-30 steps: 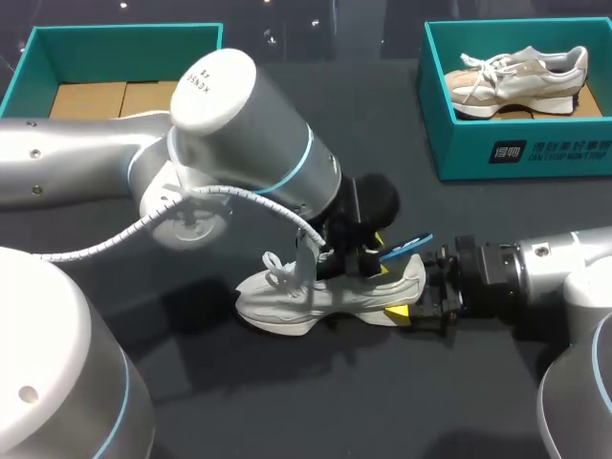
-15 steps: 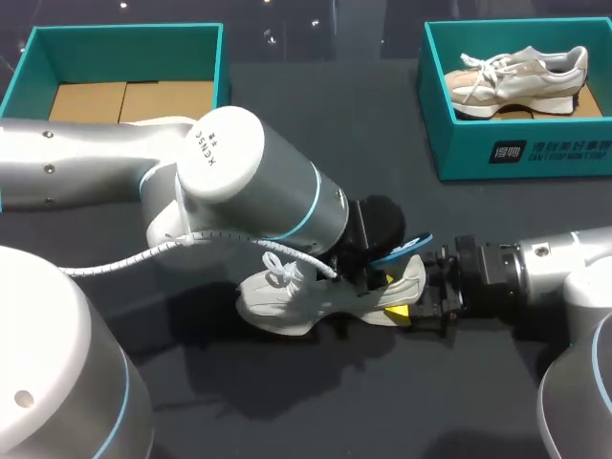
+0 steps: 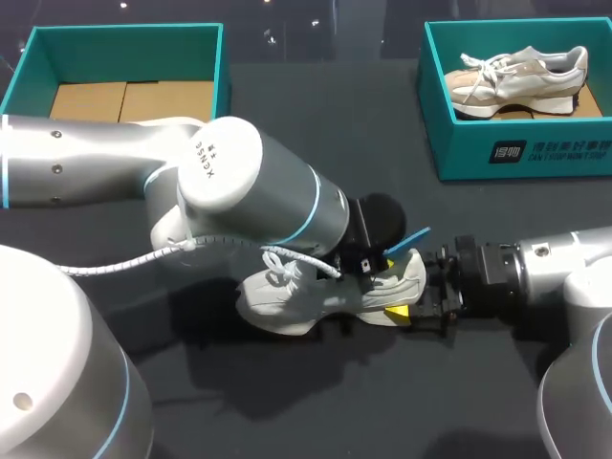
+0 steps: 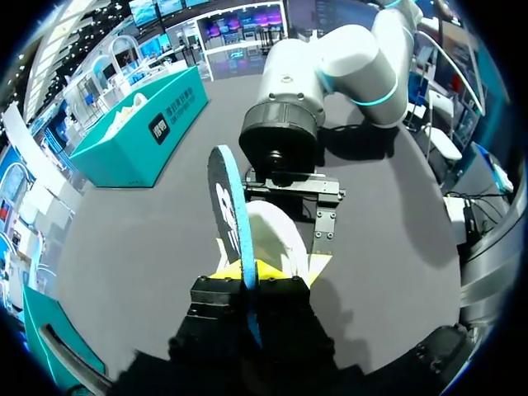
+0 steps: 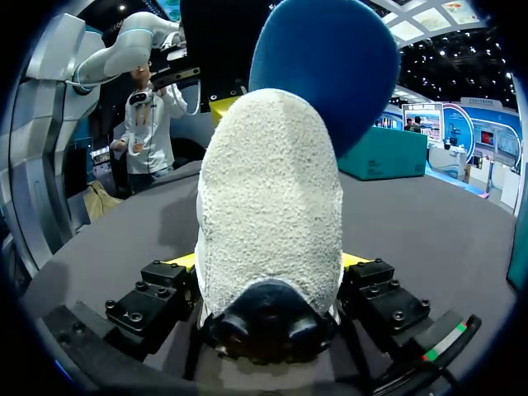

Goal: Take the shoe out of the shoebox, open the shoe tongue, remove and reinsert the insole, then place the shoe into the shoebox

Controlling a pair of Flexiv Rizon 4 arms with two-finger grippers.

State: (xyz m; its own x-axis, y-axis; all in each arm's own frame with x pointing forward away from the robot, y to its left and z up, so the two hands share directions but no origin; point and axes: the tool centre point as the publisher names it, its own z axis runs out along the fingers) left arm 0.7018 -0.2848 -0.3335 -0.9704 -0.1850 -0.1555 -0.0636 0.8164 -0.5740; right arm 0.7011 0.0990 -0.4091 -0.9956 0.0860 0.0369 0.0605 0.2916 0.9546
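Head view puts the grey sneaker (image 3: 316, 296) on its sole on the table, between your 2 grippers and well apart from both teal shoeboxes. The left shoebox (image 3: 124, 33) shows a cardboard floor, and the right shoebox (image 3: 459, 143) holds a second sneaker (image 3: 516, 76).

The right gripper (image 5: 268, 262) is clamped on the sneaker's heel, with 1 yellow tip on each side of it. That arm lies low and nearly level with the table, and the shoe runs straight ahead of its fingers.

The left gripper (image 4: 247, 268) is pinched together on the blue insole (image 4: 227, 206). It holds the insole edge-on, so the blade rises ahead of its fingers and over the shoe's opening. The left arm reaches in past the middle with its wrist folded down over the laces, and this hides its fingers from above.

I judge the insole to be mostly out of the shoe, with only its lower end near the collar just under the left gripper. To do this step well, hold the heel clamp firm so the shoe cannot slide or tip. Move the insole along the shoe's length rather than across it. For reinserting, tilt the left wrist so the insole's free end points toward the toe and passes under the tongue. The thin foam looks likely to buckle if pushed from far back.
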